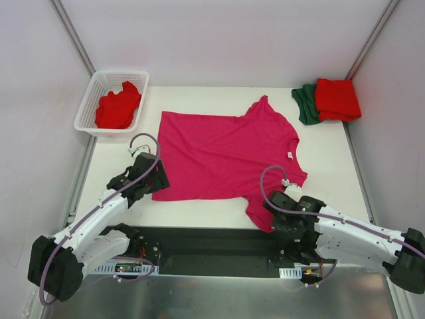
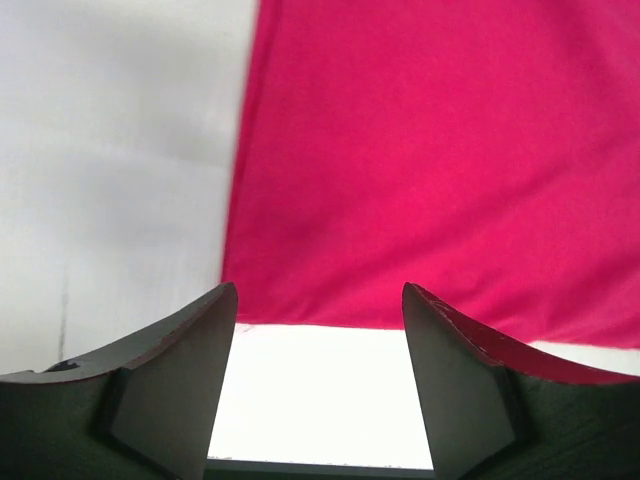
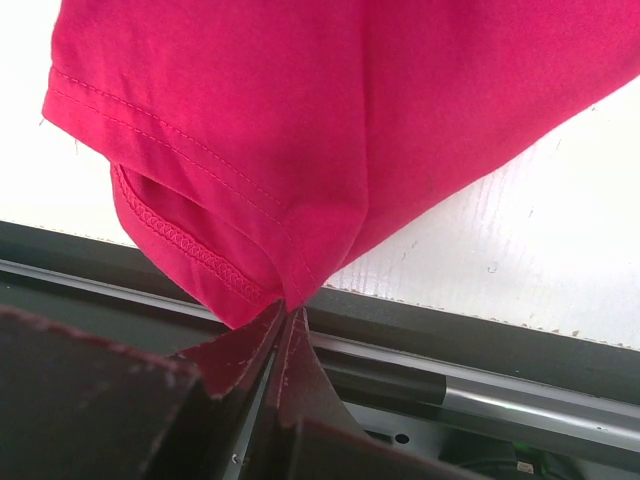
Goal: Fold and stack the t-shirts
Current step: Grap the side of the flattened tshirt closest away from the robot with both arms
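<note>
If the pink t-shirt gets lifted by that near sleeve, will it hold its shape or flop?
Probably flops: the pink t-shirt lies flat and thin, and its sleeve bunches where the right end effector pinches it. Likely light, so the rest would drag and wrinkle across the table rather than stay spread.

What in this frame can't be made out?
Top view: green t-shirt, mostly covered by the folded red t-shirt.
Top view: right gripper fingertips, hidden beneath its own wrist.
Left wrist view: pink t-shirt, cut off at top and right edges.
</note>
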You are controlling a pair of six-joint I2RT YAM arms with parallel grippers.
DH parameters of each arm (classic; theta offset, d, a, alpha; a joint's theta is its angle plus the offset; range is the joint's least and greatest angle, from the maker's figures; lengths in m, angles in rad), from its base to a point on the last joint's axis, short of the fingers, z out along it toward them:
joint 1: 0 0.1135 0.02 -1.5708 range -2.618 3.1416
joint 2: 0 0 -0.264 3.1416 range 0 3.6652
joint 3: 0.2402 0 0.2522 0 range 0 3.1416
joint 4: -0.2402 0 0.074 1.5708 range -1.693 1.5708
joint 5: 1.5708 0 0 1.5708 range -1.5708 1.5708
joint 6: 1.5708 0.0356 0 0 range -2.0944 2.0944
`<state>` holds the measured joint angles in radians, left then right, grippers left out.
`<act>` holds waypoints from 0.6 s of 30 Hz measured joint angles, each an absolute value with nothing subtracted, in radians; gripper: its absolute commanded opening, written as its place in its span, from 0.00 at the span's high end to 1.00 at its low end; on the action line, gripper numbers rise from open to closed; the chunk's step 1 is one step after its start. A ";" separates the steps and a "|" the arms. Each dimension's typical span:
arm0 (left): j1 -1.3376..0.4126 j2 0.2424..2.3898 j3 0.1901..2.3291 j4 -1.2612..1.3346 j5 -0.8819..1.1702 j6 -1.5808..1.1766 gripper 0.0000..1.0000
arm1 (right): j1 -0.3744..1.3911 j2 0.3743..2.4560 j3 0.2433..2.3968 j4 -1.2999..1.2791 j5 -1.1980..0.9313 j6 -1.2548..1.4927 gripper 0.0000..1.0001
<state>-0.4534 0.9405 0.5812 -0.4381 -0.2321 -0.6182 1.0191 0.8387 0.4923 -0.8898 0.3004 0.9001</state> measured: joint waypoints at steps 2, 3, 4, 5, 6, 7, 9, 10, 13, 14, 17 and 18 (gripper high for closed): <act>-0.421 0.914 0.572 -0.446 -0.233 -0.622 0.33 | 1.019 0.847 0.492 -0.884 0.299 0.894 0.99; -0.403 0.897 0.562 -0.451 -0.230 -0.624 0.34 | 1.019 0.849 0.492 -0.882 0.299 0.892 0.99; -0.390 0.880 0.550 -0.454 -0.226 -0.629 0.34 | 1.019 0.852 0.492 -0.879 0.298 0.889 0.99; -0.382 0.865 0.538 -0.459 -0.219 -0.636 0.35 | 1.019 0.854 0.492 -0.876 0.298 0.886 0.99; -0.369 0.854 0.525 -0.462 -0.212 -0.641 0.36 | 1.019 0.854 0.492 -0.873 0.298 0.883 0.99; -0.358 0.840 0.507 -0.465 -0.198 -0.646 0.36 | 1.019 0.854 0.492 -0.871 0.298 0.881 0.99; -0.351 0.830 0.482 -0.475 -0.178 -0.661 0.38 | 1.019 0.854 0.492 -0.868 0.297 0.878 0.99; -0.351 0.830 0.473 -0.480 -0.164 -0.672 0.38 | 1.019 0.854 0.492 -0.867 0.297 0.878 0.99; -0.352 0.830 0.447 -0.485 -0.125 -0.712 0.39 | 1.019 0.854 0.492 -0.864 0.296 0.878 0.99; -0.352 0.823 0.412 -0.485 -0.105 -0.751 0.40 | 1.019 0.854 0.492 -0.861 0.294 0.878 0.99; -0.352 0.807 0.387 -0.492 -0.102 -0.774 0.41 | 1.019 0.854 0.492 -0.860 0.292 0.878 0.99; -0.351 0.801 0.381 -0.495 -0.101 -0.779 0.41 | 1.019 0.854 0.492 -0.859 0.291 0.878 0.99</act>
<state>-0.3511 0.8009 0.3813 -0.4953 -0.1009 -0.7788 1.0191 0.8539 0.4923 -0.8593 0.2913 0.8780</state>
